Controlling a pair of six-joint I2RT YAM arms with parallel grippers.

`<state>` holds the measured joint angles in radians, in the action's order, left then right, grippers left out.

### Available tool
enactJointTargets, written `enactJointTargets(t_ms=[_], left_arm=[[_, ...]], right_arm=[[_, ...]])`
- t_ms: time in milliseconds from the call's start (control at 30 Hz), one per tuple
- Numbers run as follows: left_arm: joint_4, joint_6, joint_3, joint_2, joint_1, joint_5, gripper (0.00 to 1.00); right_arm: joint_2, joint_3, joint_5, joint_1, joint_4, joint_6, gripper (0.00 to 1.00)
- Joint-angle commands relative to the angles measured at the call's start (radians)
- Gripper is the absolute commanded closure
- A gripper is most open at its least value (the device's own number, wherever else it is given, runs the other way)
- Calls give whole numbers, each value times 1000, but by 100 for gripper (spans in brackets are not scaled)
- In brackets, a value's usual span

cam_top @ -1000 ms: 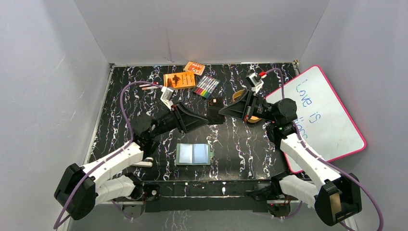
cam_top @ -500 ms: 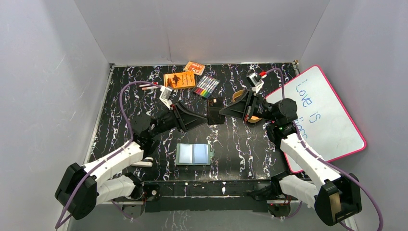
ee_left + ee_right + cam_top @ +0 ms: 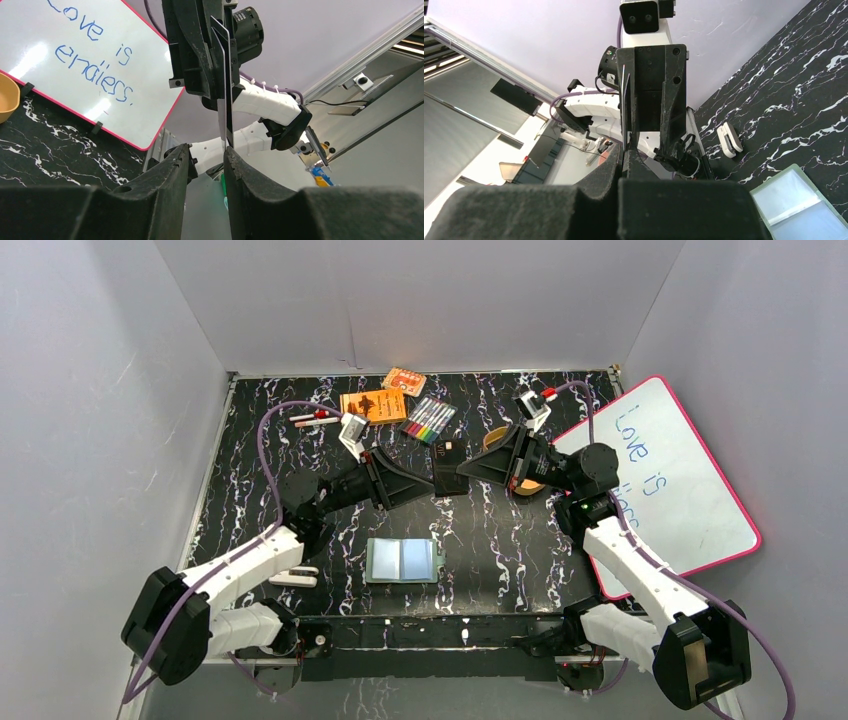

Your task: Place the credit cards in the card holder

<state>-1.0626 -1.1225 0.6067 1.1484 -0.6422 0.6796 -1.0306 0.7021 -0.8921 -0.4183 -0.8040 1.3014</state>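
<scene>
Right gripper (image 3: 464, 472): is clenching shut on the thin, flat, dark grey-black credit cards (image 3: 447, 454), holding them on edge in the air above the table; how many are pinched together I cannot tell.
Left gripper (image 3: 206, 150): is facing the right gripper tip to tip, its fingers (image 3: 175, 165) standing parted and released, grasping nothing.
Credit cards against the left gripper: their free edge is pointing into the mouth of the gap between the parted fingers and is sitting right by one fingertip; whether it is touching I cannot tell.
Card holder: the small sage-green wallet-like card holder (image 3: 402, 560) is lying open and flat, pale blue-clear sleeves facing up. It is below both grippers and nearer the arm bases, well apart from the cards, with its snap tab sticking out toward the right arm's side.
Surface: a black table top with white marble veining (image 3: 250, 500) is lying under everything.
Behind the right gripper: a tan oval tray (image 3: 496, 438) is showing partly; farther out, a pink-rimmed white board with blue handwriting (image 3: 680, 480) is leaning at the table's edge.
Beyond the grippers, far side: a pack of coloured markers (image 3: 429, 420) and two orange boxes (image 3: 373, 406) are lying near each other, with a slim white-and-red pen (image 3: 315, 420) off toward the left arm's side.
Beside the left forearm: a small white piece (image 3: 290, 577) is lying on the table.
</scene>
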Motion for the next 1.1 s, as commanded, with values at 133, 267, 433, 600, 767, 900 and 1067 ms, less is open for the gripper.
enactJointTargets(t_ms=[133, 267, 433, 600, 767, 900, 1067], left_arm=[[-23, 21, 66, 30, -1, 10, 69], [-24, 22, 66, 36, -1, 12, 66], [-23, 28, 58, 15, 2, -11, 56], [-7, 27, 24, -46, 34, -51, 42], [22, 27, 2, -114, 72, -93, 35], [40, 25, 28, -117, 81, -106, 34], [41, 0, 82, -76, 82, -72, 35]], right_arm=[[7, 45, -8, -17, 72, -61, 100], [10, 42, -6, -16, 70, -61, 100], [16, 37, -12, -16, 65, -66, 100], [27, 36, -10, -17, 71, -77, 100], [35, 34, -11, -17, 75, -81, 100], [37, 34, -20, -16, 75, -81, 100], [41, 34, -21, -17, 76, -82, 100]])
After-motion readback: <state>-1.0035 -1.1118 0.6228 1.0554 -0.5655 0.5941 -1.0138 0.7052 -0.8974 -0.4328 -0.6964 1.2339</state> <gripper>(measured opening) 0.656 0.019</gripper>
